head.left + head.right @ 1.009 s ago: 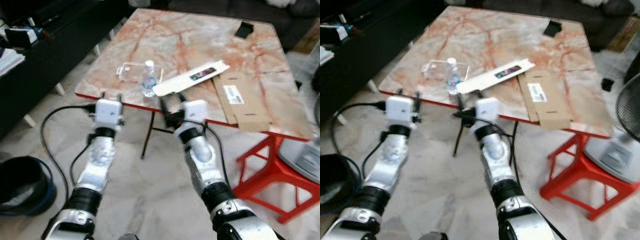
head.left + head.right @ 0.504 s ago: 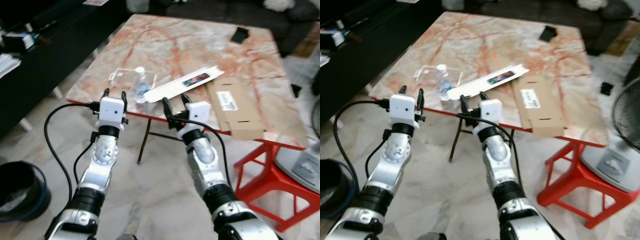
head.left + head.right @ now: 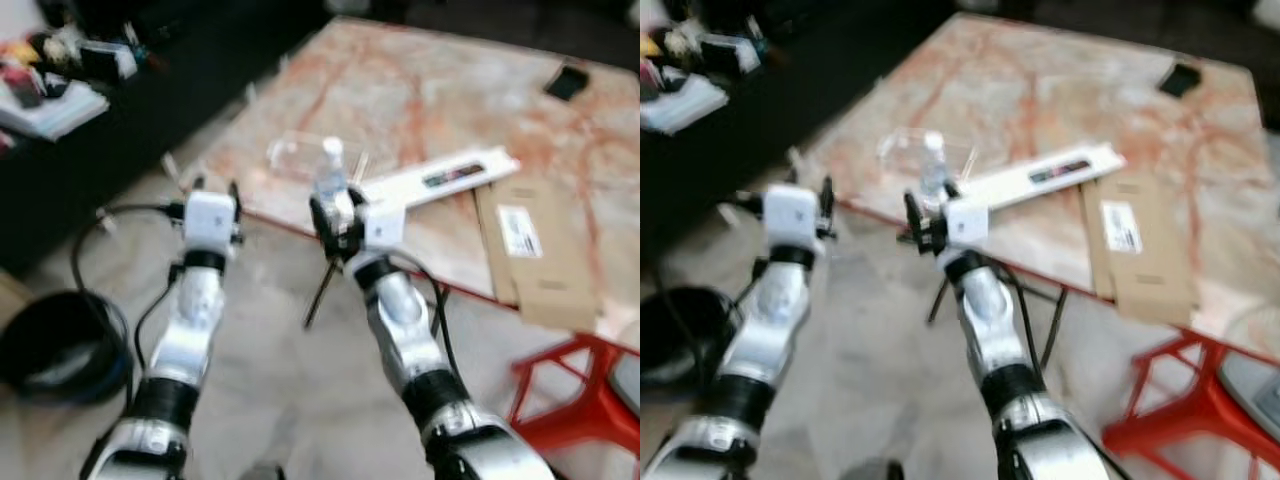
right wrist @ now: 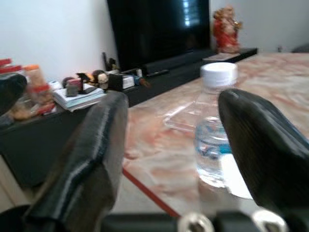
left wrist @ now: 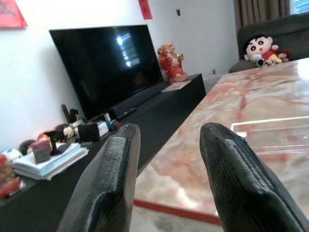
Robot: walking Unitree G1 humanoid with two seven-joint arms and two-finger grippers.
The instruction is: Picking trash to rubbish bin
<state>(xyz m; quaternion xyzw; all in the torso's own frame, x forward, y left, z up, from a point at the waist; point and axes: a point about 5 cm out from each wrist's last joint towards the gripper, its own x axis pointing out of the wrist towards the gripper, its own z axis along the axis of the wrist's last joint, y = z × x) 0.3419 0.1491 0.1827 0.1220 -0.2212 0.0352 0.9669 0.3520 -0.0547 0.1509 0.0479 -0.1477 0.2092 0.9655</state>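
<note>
While the head views were blurred, the wrist views were sharp.
Bin: a round black rubbish bin (image 3: 55, 350) stood on the pale floor at the near left, well apart from the table.
Left gripper: the left gripper (image 3: 209, 187) hovered just short of the table's near left edge, its two black fingers (image 5: 108, 188) spread apart and holding nothing.
Right gripper: the right gripper (image 3: 926, 210) hung at the near edge with its fingers (image 4: 91, 145) wide, the bottle standing just beyond and between them, untouched.
Bottle: a small clear plastic water bottle with a white cap (image 4: 216, 128) stood upright near the edge of the pink marble-patterned table (image 3: 420, 90).
Tray: a clear flat plastic tray (image 3: 300, 155) lay just left of the bottle.
Boxes: a long white carton (image 3: 440, 180) lay right of the bottle, a flattened brown cardboard box (image 3: 535, 250) further right.
Far: a small black object (image 3: 566, 82) lay at the far right corner.
</note>
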